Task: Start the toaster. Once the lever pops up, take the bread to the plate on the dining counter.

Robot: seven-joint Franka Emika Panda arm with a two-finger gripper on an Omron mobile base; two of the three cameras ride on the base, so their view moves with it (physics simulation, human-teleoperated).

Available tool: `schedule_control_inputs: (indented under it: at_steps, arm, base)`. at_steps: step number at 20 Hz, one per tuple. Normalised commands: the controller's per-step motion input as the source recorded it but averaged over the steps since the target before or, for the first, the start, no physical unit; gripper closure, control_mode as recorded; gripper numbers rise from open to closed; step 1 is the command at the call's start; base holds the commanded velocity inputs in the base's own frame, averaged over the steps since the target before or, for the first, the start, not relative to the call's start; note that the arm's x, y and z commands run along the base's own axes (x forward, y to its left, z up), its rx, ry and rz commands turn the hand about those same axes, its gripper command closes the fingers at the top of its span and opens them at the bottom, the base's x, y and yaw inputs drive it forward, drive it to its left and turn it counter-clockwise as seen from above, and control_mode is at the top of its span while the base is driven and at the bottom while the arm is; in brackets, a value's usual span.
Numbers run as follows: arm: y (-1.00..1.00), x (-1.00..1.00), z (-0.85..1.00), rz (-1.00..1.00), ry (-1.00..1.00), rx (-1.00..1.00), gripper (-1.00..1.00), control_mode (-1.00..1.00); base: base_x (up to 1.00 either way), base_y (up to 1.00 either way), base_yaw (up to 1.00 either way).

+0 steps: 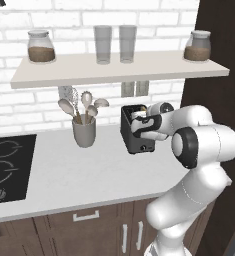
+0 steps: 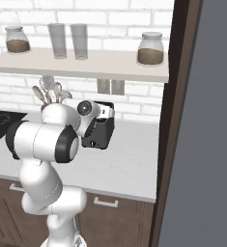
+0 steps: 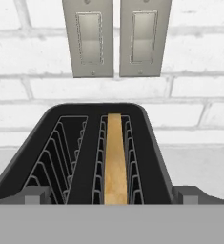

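- The toaster stood on the white counter, close to the brick wall and below a shelf.
- The bread sat upright in the right-hand slot as the hand view showed it; the left-hand slot was vacant.
- The gripper hovered above the toaster's near end, jaws fully spread and holding nothing, one fingertip at each side of the toaster's top.
- Two wall switch plates were fixed to the brick directly behind the toaster.
- A utensil holder with spoons stood left of the toaster, a black cooktop further left.
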Motion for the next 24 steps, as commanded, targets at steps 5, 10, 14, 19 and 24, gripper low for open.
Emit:
schedule_control_inputs:
  at_steps: [5, 10, 14, 19, 24]
  arm:
    - [0.0, 0.0, -0.01, 0.0, 0.0, 0.0, -1.0, -1.0]
    - [0.0, 0.0, -0.02, 0.0, 0.0, 0.0, -1.0, -1.0]
    - [0.0, 0.07, 0.0, 0.0, 0.0, 0.0, -1.0, -1.0]
    - [0.0, 0.09, 0.0, 0.0, 0.0, 0.0, -1.0, -1.0]
    - [0.0, 0.0, 0.0, 0.0, 0.0, 0.0, -1.0, -1.0]
  base:
    - [0.0, 0.0, 0.0]
    - [0.0, 0.0, 0.0]
    - [0.0, 0.0, 0.0]
    - [0.0, 0.0, 0.0]
    - [0.0, 0.0, 0.0]
